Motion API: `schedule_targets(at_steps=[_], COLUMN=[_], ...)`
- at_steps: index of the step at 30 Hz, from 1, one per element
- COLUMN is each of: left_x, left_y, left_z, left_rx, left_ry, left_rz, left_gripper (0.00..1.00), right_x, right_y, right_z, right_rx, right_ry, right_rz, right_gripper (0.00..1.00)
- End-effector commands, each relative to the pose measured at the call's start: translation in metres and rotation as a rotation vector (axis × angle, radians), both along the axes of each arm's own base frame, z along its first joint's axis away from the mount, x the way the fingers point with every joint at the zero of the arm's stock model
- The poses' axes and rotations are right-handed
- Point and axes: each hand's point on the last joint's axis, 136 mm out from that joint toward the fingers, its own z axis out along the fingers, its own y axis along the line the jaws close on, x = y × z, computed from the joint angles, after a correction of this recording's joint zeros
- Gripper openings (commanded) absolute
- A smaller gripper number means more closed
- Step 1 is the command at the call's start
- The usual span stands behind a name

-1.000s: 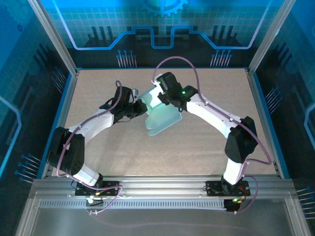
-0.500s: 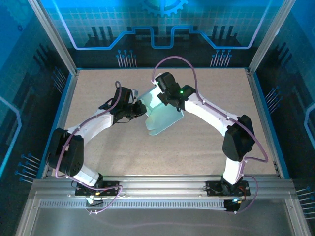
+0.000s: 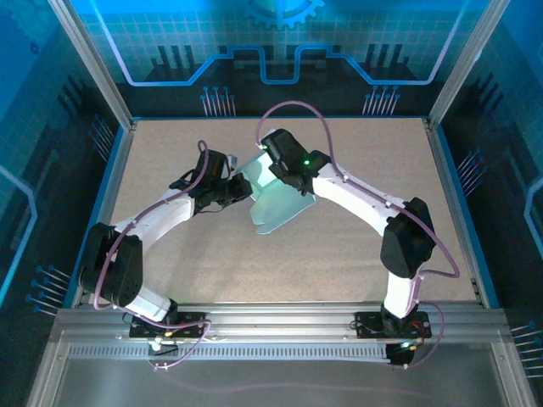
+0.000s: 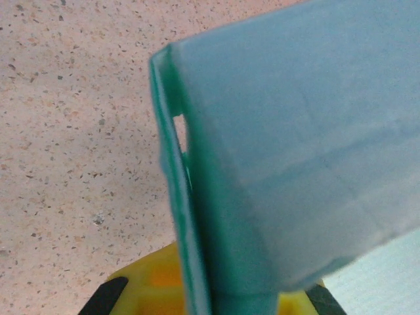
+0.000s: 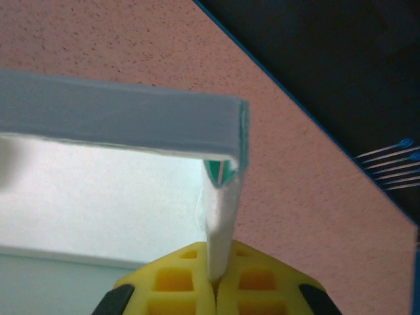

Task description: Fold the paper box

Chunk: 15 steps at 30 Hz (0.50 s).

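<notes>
Right gripper [image 5: 214, 279]: jaws almost fully closed, pinching a single thin white flap of the paper box [image 3: 278, 203] between its yellow pads [image 5: 174, 275]. The flap rises straight out of the pads, then creases over at roughly a right angle and runs left across the right wrist view. A bit of teal print shows inside the crease.

Left gripper [image 4: 207, 302]: also narrow, clamped on the box's left edge. The teal card edge runs straight down and disappears between the yellow pads [image 4: 147, 285]. There is a small slot cut in the card close to that edge. The card itself covers the contact line, so the grip reads only from the card going in between the pads.

Top view: the box is a pale blue-white sheet, partly folded, sitting mid-table a little far of centre, between the two wrists. The left gripper is on its left side and the right gripper on its far edge. The sheet's rounded near end points near-left over the speckled table [image 3: 356, 246]. Can't tell whether that end touches the table or hangs just above it.
</notes>
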Motion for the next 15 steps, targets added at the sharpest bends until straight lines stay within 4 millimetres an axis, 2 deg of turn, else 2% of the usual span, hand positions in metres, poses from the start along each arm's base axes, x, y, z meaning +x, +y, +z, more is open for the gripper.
schedule_targets(at_steps=[1,3,4,6,7,8,11,15], left_x=[0.0074,0.0077,0.0083,0.0084,0.0089,0.0087,0.0086,0.0093], left_y=[-0.0239,-0.0238,-0.0236,-0.0235,-0.023,-0.0228,-0.0227,-0.0219], left_z=[0.0581,0.0581,0.0577,0.0587,0.0593,0.0585,0.0593,0.0592], left_rx=[-0.103,-0.103,-0.103,-0.104,-0.104,-0.102,-0.105,-0.105], left_ry=[-0.164,-0.16,-0.158,-0.157,-0.157,-0.153,-0.152,-0.145], left_rz=[-0.072,-0.068,-0.066,-0.064,-0.058,-0.056,-0.054,-0.043], left_gripper=[0.0,0.0,0.0,0.0,0.0,0.0,0.0,0.0], right_x=[-0.0082,-0.0076,-0.0077,-0.0082,-0.0085,-0.009,-0.0088,-0.0086], right_y=[0.0142,0.0146,0.0151,0.0164,0.0166,0.0168,0.0137,0.0101], right_z=[-0.0185,-0.018,-0.0189,-0.021,-0.0222,-0.0235,-0.0264,-0.0269], right_rx=[-0.108,-0.133,-0.137,-0.136,-0.135,-0.134,-0.152,-0.174], right_ry=[0.009,-0.009,-0.011,-0.013,-0.011,-0.008,-0.014,-0.025], right_rz=[0.039,0.031,0.027,0.026,0.027,0.028,0.018,-0.001], right_gripper=[0.0,0.0,0.05,0.25,0.28,0.27,0.0,0.0])
